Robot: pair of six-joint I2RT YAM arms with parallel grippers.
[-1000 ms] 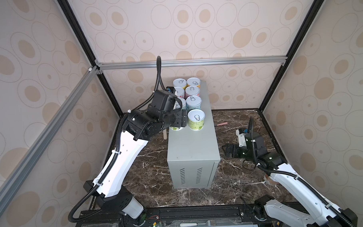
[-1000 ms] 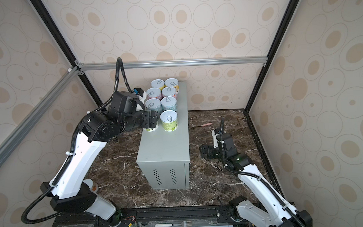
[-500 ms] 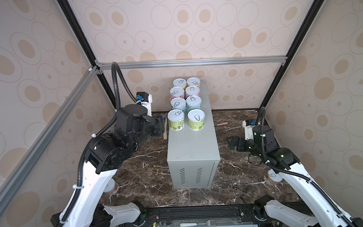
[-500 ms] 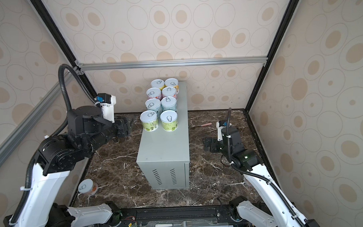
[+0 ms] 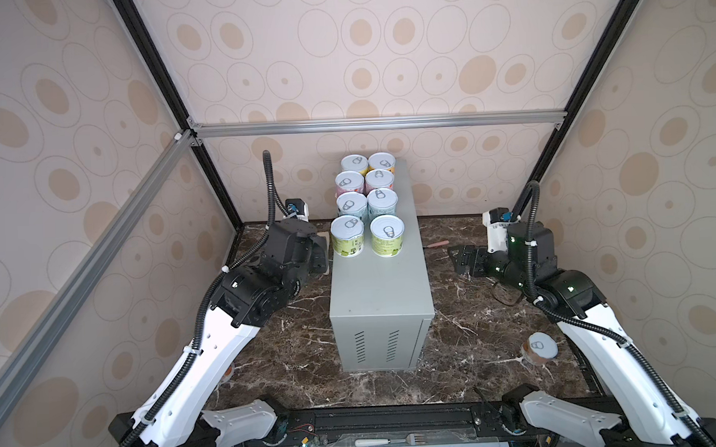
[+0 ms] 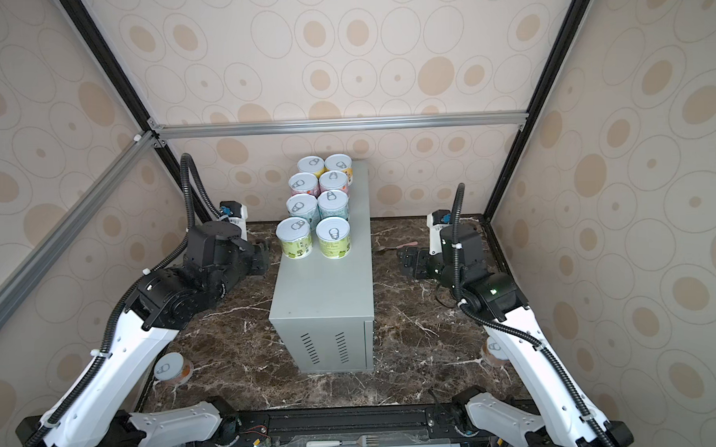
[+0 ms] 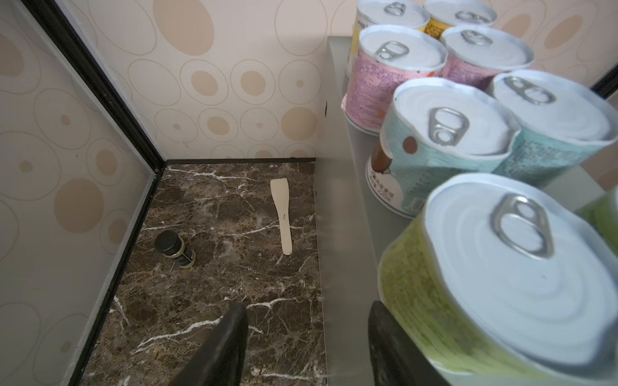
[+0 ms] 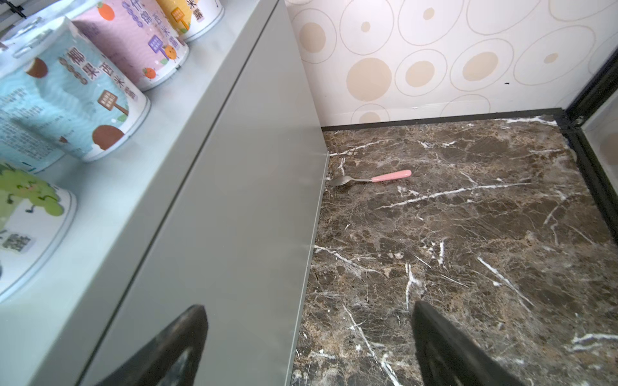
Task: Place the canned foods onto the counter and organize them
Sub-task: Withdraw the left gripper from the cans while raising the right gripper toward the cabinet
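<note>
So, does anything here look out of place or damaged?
One can stands on the marble floor beside the right arm, a second can beside the left arm, both off the counter, where eight cans stand in pairs. A light blue can looks dented in the left wrist view, perhaps only blur.

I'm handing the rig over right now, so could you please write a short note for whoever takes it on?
Left gripper: open, empty, beside the counter.
Right gripper: open, empty, on the counter's other side.
Done: eight cans upright on the counter, two columns of four, at its far end.
Left to do: left can and right can stand on the marble, near its front corners.
</note>
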